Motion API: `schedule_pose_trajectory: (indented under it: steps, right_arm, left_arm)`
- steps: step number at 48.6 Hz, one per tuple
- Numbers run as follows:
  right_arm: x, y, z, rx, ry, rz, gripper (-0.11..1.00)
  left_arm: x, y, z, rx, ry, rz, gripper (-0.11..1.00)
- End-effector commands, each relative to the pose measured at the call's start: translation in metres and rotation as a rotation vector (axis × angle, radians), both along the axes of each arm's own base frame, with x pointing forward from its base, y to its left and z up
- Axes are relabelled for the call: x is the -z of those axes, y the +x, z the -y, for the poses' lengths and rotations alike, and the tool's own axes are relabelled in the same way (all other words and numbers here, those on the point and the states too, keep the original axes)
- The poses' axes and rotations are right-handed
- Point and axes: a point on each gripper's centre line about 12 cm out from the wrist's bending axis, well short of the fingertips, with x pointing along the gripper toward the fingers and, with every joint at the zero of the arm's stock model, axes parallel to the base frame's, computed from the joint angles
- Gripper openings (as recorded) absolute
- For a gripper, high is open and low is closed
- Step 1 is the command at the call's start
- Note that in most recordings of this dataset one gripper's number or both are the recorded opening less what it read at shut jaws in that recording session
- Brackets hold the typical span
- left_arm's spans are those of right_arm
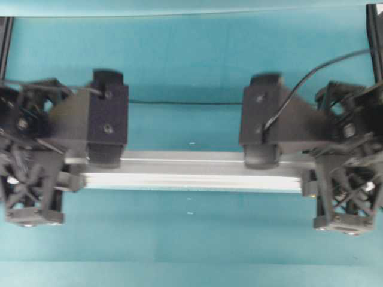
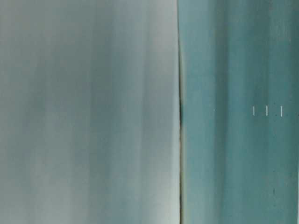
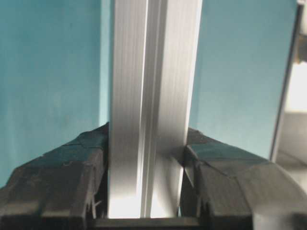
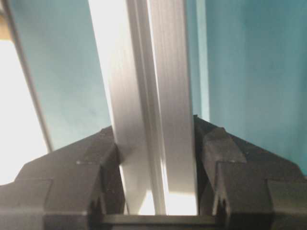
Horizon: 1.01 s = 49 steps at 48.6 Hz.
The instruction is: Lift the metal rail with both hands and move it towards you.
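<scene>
Across the middle of the overhead view, the metal rail (image 1: 191, 172) lay level with the left gripper (image 1: 108, 156) and right gripper (image 1: 261, 156) each clamped on one end, apparently lifted, its pull toward the viewer seemingly unfinished.

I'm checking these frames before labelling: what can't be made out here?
- Rail ends: overhead, both lie under the black arms.
- Whether the rail is off the table: the table-level view is only blurred grey and teal bands, showing neither rail nor claws.
- Rail length: both wrist views cut it off at the top edge.
- Left claw and right claw: bodies cropped by the bottom edge.
</scene>
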Motion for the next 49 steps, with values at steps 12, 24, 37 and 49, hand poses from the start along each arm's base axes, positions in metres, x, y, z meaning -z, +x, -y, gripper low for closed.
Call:
schedule_pose_trajectory:
  steps: [12,24,37,49]
  right_arm:
    - [-0.007,0.000,0.003,0.032,0.001,0.031,0.41]
    - [-0.004,-0.003,0.003,0.037,0.002,0.021,0.40]
    - [0.004,-0.003,0.007,0.045,-0.003,-0.001,0.40]
    - [0.046,-0.013,0.029,0.084,-0.023,-0.110,0.40]
  left_arm:
    - [-0.024,0.003,-0.001,-0.014,-0.014,0.073,0.31]
    - [-0.024,0.004,-0.001,-0.013,-0.013,0.070,0.31]
    - [-0.012,0.006,-0.009,-0.035,0.002,0.039,0.31]
    - [0.023,0.013,-0.034,-0.087,0.021,0.010,0.31]
